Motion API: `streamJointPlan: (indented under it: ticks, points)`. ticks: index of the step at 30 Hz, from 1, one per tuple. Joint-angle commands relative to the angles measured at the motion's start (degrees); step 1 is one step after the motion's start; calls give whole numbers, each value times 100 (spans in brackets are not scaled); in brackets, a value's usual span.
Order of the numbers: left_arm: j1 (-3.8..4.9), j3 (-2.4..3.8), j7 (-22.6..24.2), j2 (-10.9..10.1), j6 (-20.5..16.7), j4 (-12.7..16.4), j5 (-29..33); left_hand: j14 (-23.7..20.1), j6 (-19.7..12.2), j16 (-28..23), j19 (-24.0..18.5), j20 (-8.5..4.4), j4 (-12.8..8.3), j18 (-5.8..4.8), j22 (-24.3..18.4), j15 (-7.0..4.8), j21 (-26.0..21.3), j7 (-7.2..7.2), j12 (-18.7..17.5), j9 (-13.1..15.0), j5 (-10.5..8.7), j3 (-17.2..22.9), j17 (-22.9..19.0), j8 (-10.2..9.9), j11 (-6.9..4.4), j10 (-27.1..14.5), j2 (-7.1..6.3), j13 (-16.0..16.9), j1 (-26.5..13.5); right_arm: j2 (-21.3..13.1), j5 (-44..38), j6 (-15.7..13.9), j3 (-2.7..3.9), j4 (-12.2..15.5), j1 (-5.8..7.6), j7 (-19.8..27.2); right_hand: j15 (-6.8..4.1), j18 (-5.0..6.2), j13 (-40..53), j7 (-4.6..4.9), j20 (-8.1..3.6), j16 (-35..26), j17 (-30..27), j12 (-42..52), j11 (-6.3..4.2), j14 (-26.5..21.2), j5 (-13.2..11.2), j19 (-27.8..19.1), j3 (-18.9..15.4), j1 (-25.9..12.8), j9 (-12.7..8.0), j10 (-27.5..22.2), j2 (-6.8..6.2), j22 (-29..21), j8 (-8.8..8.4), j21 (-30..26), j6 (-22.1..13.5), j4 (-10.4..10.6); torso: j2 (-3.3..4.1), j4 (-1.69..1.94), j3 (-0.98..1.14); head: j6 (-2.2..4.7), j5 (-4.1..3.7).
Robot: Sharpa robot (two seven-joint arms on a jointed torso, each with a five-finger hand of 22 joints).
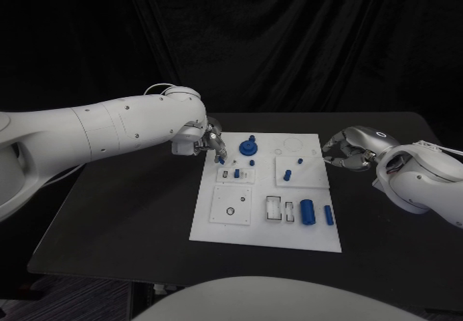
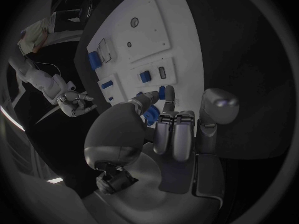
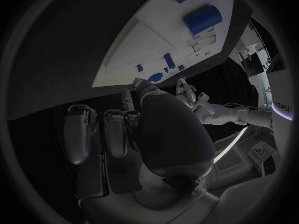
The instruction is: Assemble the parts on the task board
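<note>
pinching a small blue peg (image 1: 220, 160) upright over the task board (image 1: 241, 231)'s far-left corner, the left hand (image 1: 205, 139) is nearer; the right hand (image 1: 349, 148) waits curled, empty.

Task board (image 1: 265, 231) lies mid-counter (image 1: 126, 221). Left hand (image 1: 205, 139) at board's far left corner, fingers over a small peg (image 1: 221, 160) there. Right hand (image 1: 347, 148) off the board's far right edge, apart from it. On board: round part (image 1: 249, 145) at far centre; peg (image 1: 288, 175) right of centre; large cylinder (image 1: 308, 210) near right, with a slimmer cylinder (image 1: 328, 214) just right of it; plate with ring hole (image 1: 231, 204) near left.
</note>
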Motion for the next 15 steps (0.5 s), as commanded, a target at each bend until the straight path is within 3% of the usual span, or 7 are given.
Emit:
streamJointPlan:
  ticks: [1,5,15]
  points:
    - [13,5,-175,-50,-129,150,5,605,35,-3,438,-31,38,43,-22,-43,4,-8,-3,-3,-47,-22,1508,-15,-43,585,-41,1507,-63,-24,-23,53,4,22,-12,-113,21,72,765,-8,40,-25,649,-30,40,431,21,217,32,45,-8,147,29,1179,-13,-34,12,5,-16,28,6,0,-18]
    - [11,4,-235,-94,-148,280,5,605,39,-3,439,-32,45,41,-1,-44,20,-9,-3,-4,-79,-32,1508,-20,-45,585,-58,1507,-77,-45,-23,46,4,37,-12,-110,22,73,751,-7,40,-32,634,-39,41,428,24,215,36,44,-8,138,30,1178,-14,-38,12,3,-33,57,3,0,-36]
    - [-11,3,-270,-124,-337,372,5,605,43,-3,438,-32,48,44,-25,-45,3,-12,-3,-5,-83,-29,1508,-22,-46,585,-55,1507,-80,-65,-23,50,4,62,-13,-113,22,73,751,-7,40,-32,634,-39,41,428,24,215,36,44,-8,138,30,1178,-14,-38,12,3,-28,62,-4,0,-18]
